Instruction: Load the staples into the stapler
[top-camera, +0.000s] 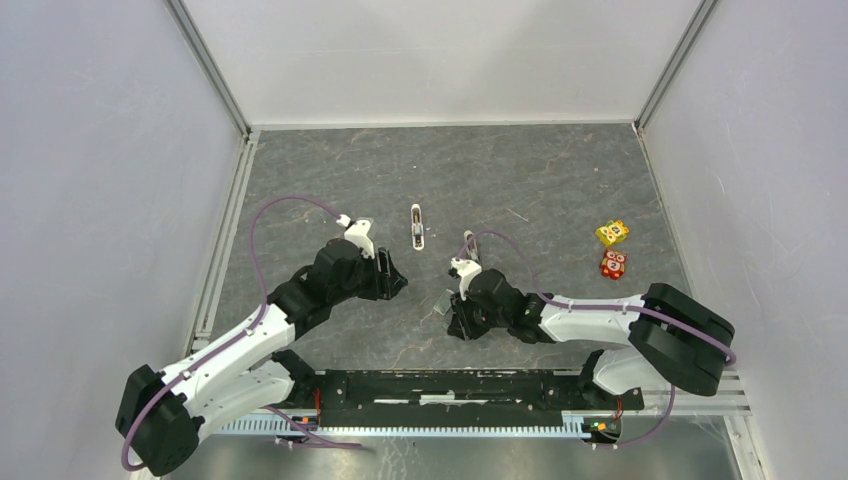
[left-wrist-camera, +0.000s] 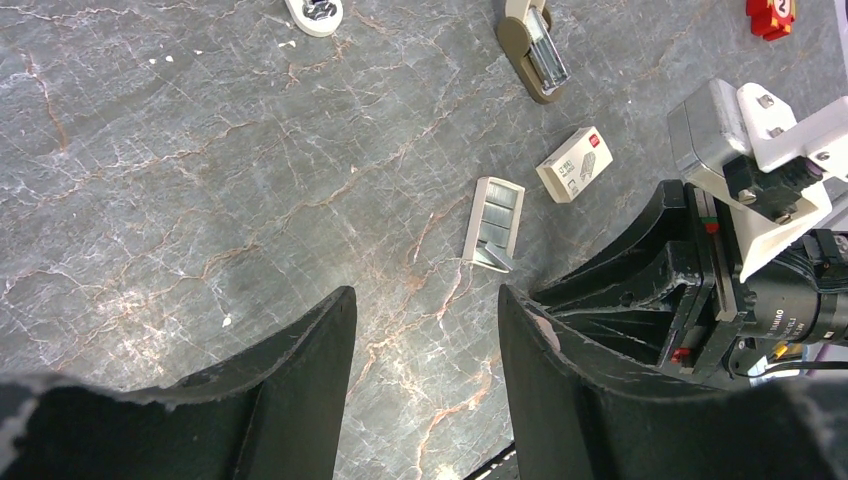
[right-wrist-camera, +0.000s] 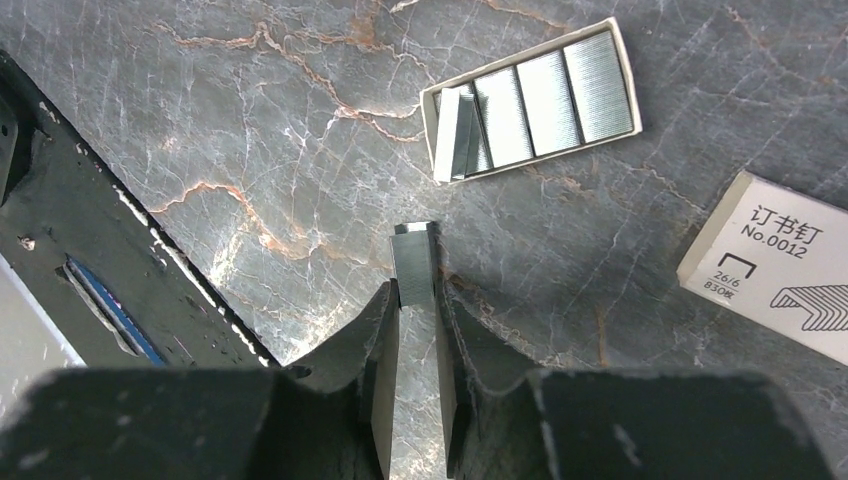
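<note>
In the right wrist view the staple strip (right-wrist-camera: 415, 255) shows nearly whole — its lower end is visible between the fingers (right-wrist-camera: 382, 340) of the right tool (right-wrist-camera: 417, 295) — and the printed box sleeve (right-wrist-camera: 775, 265) runs off the right edge. The left wrist view crops the stapler (left-wrist-camera: 532, 55) and a red cube (left-wrist-camera: 768, 14) at its top edge. From above, the staple tray (top-camera: 443, 301) is too small to make out.

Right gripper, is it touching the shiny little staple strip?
Touching. The right wrist view shows the right gripper pinching the staple strip between its two fingers, with no gap on either side.
</note>
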